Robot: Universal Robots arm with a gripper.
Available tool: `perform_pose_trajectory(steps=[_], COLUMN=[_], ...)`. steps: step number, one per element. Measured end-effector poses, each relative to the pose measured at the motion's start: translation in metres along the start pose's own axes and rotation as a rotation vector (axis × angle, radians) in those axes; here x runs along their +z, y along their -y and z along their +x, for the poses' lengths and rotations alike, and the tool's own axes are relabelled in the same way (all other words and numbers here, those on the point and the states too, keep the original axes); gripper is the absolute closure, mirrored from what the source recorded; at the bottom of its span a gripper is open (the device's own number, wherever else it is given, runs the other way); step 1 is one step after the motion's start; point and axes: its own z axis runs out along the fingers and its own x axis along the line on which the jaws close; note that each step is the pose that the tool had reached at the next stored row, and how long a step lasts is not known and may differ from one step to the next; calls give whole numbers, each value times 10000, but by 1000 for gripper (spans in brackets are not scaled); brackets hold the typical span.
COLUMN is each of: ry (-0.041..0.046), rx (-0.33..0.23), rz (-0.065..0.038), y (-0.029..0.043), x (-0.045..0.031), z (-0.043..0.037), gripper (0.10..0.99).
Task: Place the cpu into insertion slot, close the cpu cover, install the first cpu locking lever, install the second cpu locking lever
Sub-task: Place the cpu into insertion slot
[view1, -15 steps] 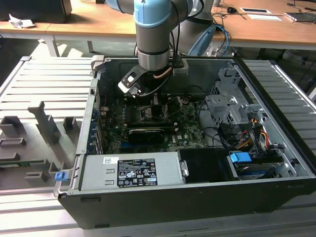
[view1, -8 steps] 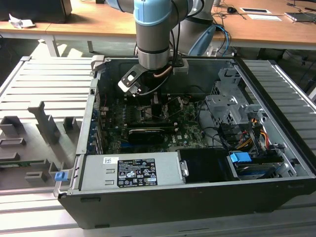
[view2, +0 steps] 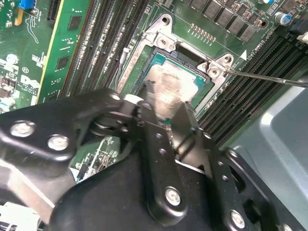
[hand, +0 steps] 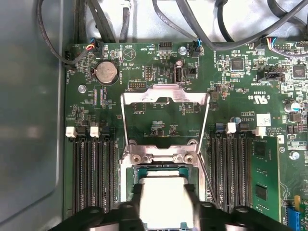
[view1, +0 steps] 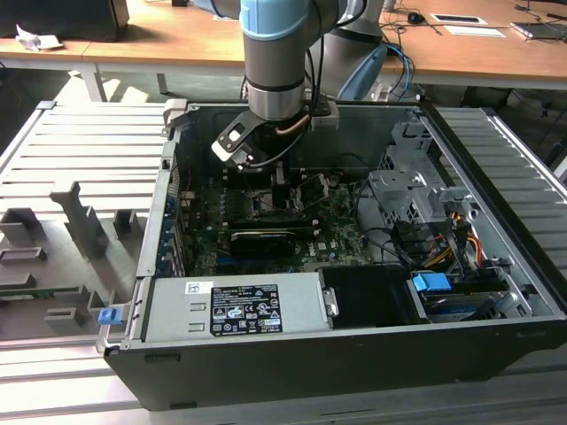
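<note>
The cpu [view2: 168, 84] is a pale silvery square held between my gripper's [view2: 163, 109] black fingers [view2: 144, 115], which touch two opposite edges of it. It sits low in or just over the insertion slot [view2: 157, 59], a dark square socket with a metal rim. In the first wrist view the cpu [hand: 163, 192] and my gripper [hand: 166, 204] are over the insertion slot [hand: 159, 169], and the cpu cover [hand: 163, 95] stands swung open beyond it. A thin locking lever [hand: 205, 173] runs beside the socket. In the exterior view my gripper [view1: 270, 181] is deep inside the computer case.
Long black memory slots [hand: 91, 173] flank the socket, with a green module [hand: 262, 178] on one side. Cables [hand: 216, 29] hang over the board's far edge. The case's power supply [view1: 235, 305], drive cage [view1: 416, 195] and a black card [view1: 266, 239] surround the work area.
</note>
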Motion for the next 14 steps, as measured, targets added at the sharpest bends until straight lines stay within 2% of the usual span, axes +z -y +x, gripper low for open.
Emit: perform_pose_trajectory(steps=[1, 3, 4, 5, 6, 7, 14], ry=[0, -1, -2, -1, 0, 0, 0], rx=[0, 1, 1, 1, 0, 1, 3], rz=[0, -1, -1, -1, 0, 0, 0], y=[0, -1, -1, -1, -2, -2, -5], x=[-5, -14, -16, -18, -21, -23, -57], z=[0, 0, 0, 0, 0, 0, 0], gripper=[690, 812, 812, 929, 929, 980, 980])
